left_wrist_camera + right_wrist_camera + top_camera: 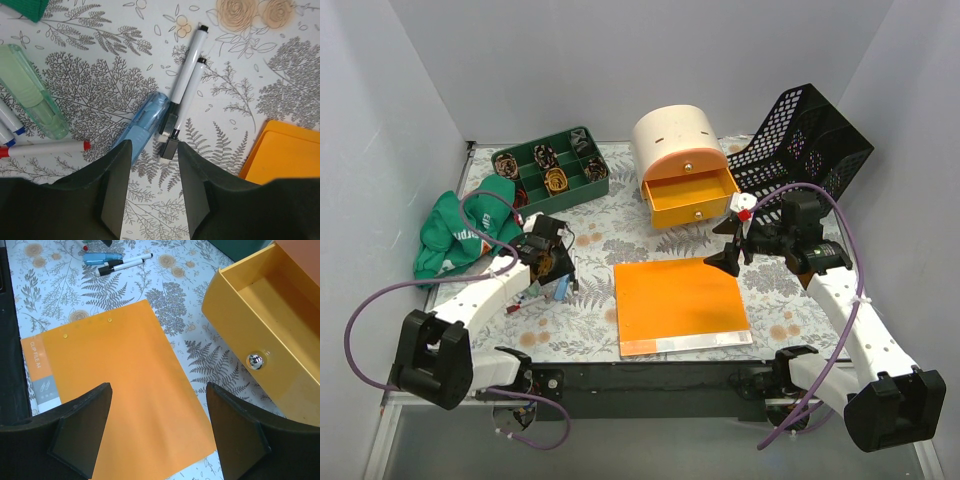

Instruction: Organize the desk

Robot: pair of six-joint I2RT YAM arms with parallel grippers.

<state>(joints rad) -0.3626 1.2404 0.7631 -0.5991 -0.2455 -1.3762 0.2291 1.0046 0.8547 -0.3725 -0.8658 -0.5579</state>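
The desk (588, 335) carries a fern-and-flower print. My left gripper (552, 268) hangs low over the left part of the desk (100, 85). In the left wrist view its jaws (153, 150) stand partly apart with a white marker's black cap between them. The black cap of a white marker (186, 97) lies right at their mouth, beside a second white marker (189, 62) and a blue plastic pen case (142, 125). My right gripper (735, 245) hovers open over the right edge of the orange folder (680, 300), holding nothing (158, 390).
A green pen case (35, 95) and a red-tipped marker (50, 148) lie left of the jaws. At the back stand a green divided tray (552, 168), a cream drawer unit (678, 140) with its orange drawer (270, 320) pulled out, and a black mesh basket (805, 145). Green cloth (460, 230) lies far left.
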